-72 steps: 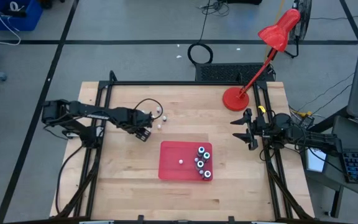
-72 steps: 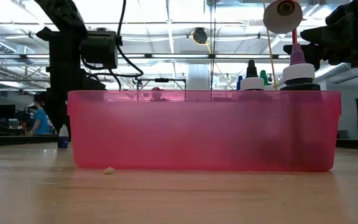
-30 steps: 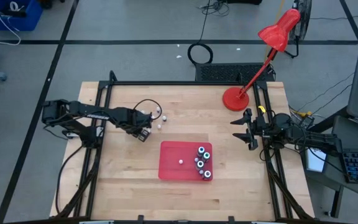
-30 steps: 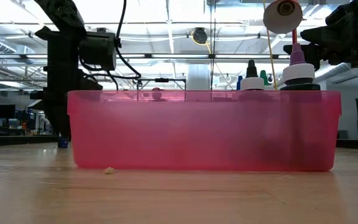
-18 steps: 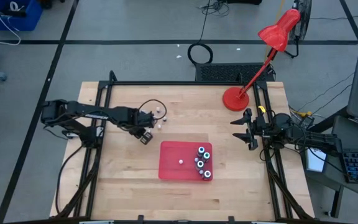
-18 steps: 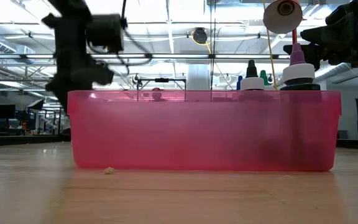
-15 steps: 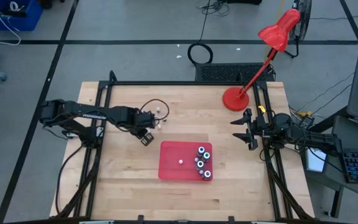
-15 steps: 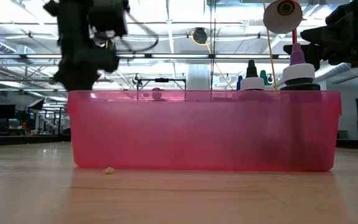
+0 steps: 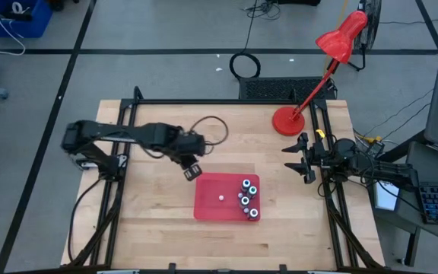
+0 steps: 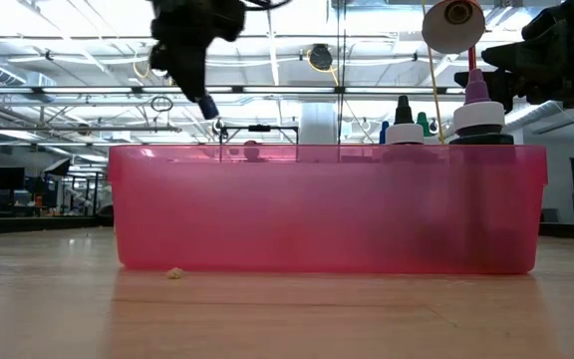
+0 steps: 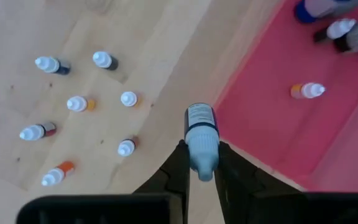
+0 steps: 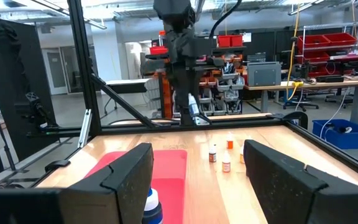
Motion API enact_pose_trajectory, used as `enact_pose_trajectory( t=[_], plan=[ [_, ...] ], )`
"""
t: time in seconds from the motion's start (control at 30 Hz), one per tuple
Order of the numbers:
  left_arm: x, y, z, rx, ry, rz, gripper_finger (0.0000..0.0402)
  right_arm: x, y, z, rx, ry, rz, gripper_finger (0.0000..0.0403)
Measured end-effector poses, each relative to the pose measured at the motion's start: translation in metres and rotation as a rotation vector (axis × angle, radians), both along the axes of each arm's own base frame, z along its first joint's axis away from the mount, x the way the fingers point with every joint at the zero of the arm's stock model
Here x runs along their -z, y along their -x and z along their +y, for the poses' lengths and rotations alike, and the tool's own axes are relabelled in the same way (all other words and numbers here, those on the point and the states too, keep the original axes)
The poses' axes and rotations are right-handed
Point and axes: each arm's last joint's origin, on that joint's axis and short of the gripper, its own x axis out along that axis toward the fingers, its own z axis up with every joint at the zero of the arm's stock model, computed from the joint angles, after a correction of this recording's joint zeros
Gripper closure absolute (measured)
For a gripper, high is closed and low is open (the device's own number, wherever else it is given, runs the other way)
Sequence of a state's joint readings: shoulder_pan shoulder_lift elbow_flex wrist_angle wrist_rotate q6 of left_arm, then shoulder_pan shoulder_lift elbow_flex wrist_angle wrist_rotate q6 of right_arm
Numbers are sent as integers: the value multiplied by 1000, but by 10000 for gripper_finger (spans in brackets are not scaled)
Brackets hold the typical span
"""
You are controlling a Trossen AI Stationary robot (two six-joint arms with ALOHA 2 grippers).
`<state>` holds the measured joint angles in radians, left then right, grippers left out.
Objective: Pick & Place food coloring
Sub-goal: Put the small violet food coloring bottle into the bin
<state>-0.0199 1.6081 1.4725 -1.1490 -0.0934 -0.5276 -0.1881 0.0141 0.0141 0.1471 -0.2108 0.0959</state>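
Observation:
My left gripper (image 9: 192, 172) hangs above the far left corner of the red tray (image 9: 211, 190), shut on a small food coloring bottle (image 11: 201, 121). In the low view that bottle (image 10: 207, 107) shows above the tray's rim (image 10: 327, 152). Several bottles (image 9: 248, 198) stand upright at the tray's right end, and one small bottle (image 11: 307, 91) lies on the tray floor. Several more tiny bottles (image 11: 79, 102) sit loose on the wood to the left of the tray. My right gripper (image 9: 295, 161) waits open at the table's right edge, holding nothing. My left gripper pinches the bottle's pale blue end (image 11: 202, 158) between its two fingers (image 11: 178, 163). The dark labelled end (image 11: 199, 114) points away from the gripper. The fingers come from above, slanting down. The bottle hangs tilted below them, clear of table and tray.
A red desk lamp stands with its base (image 9: 287, 120) at the far right of the table. Black frame rails (image 9: 128, 129) run along the table's sides. A black cable loop (image 9: 213, 129) arches over the left arm. A small crumb (image 10: 174, 271) lies near the tray.
My left gripper has risen from the table beside the loose bottles and travelled toward the table's right edge, to the tray's far left corner. The bottle in it has been lifted clear of the wood and now hangs above the tray's rim.

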Motion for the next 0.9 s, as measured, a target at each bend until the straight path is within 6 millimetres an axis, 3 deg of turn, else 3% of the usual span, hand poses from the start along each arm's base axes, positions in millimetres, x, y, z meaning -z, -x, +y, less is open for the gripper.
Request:
enact_pose_trajectory(
  t=[0.1, 0.33, 0.5, 0.63, 0.77, 0.9],
  plan=[
    [7, -20, -5, 65, 0, 90, 348, 0, 0, 0, 0, 0, 1, 165],
    [46, -60, -27, 272, 50, 220, 348, 0, 0, 0, 0, 0, 1, 165],
    [68, -69, -37, 333, 135, 285, 348, 0, 0, 0, 0, 0, 2, 165],
    [74, -71, -38, 341, 185, 301, 348, 0, 0, 0, 0, 0, 0, 165],
    [78, -72, -34, 343, 166, 311, 348, 0, 0, 0, 0, 0, 2, 165],
    [96, -76, -25, 289, 172, 361, 348, 0, 0, 0, 0, 0, 1, 165]
  ],
)
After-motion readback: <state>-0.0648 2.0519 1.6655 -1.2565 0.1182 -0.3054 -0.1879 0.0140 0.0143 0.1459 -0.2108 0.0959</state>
